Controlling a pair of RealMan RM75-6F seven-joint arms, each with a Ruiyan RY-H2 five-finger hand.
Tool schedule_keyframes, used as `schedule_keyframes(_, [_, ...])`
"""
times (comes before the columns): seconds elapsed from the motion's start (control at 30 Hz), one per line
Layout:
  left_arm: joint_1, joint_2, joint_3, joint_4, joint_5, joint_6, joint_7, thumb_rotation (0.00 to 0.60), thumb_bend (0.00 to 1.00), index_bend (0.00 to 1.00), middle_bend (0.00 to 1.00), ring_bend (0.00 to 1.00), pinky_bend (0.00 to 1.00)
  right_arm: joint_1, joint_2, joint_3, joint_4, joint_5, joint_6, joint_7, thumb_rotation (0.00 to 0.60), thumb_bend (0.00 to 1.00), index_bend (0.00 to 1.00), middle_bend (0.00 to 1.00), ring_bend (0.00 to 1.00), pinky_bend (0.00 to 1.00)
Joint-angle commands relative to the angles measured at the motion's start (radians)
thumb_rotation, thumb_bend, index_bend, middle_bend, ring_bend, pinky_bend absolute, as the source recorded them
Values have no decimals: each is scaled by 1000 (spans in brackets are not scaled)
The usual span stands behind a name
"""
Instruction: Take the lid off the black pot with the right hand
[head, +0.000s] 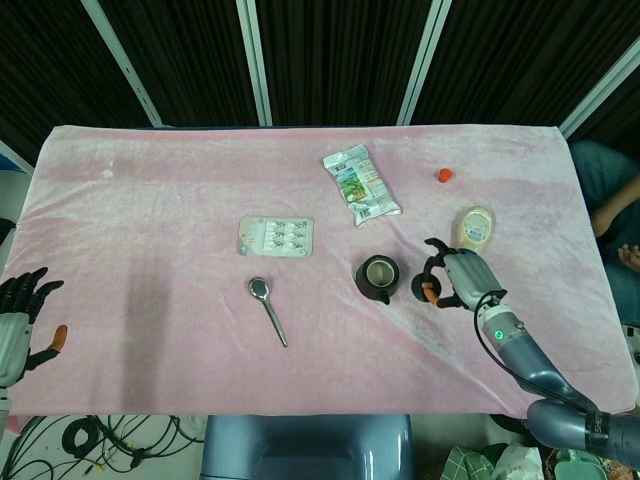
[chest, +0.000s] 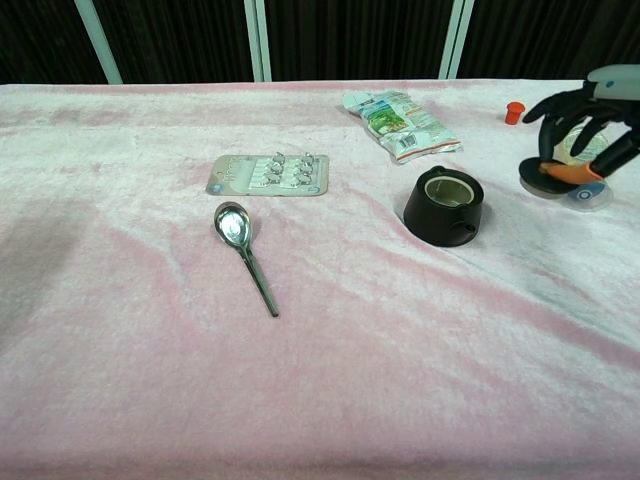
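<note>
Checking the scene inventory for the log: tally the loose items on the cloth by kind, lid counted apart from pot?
Black pot: 1
Pot lid, held in the right hand: 1
Spoon: 1
Blister pack: 1
Snack packet: 1
Squeeze bottle: 1
Small red cap: 1
Total: 7

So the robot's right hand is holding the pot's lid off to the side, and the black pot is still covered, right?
Not quite. The right hand does hold the lid off to the side, but the black pot is uncovered. The chest view shows its open mouth and pale inside; the head view agrees.
</note>
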Motion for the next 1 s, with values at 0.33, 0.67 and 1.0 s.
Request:
schedule_keyframes(0.33, [0, 2, -1, -1, -4, 0, 3, 600, 422, 174, 38, 0, 19, -28, -140, -44, 121, -3, 51, -54, 600, 390, 722, 100, 233, 268])
schedule_keyframes(0.67, [0, 4, 3, -3, -3, -5, 10, 600, 422, 174, 37, 0, 19, -27, -198, -55, 202, 38, 16, -66, 600, 232, 505, 69, 202, 210])
schedule_keyframes(1.0, [1, 5, 5, -4, -4, -7, 13, 600, 422, 174, 37, 0, 19, -18, -173, -35, 181, 68, -3, -66, 600, 115, 120, 4, 157, 166])
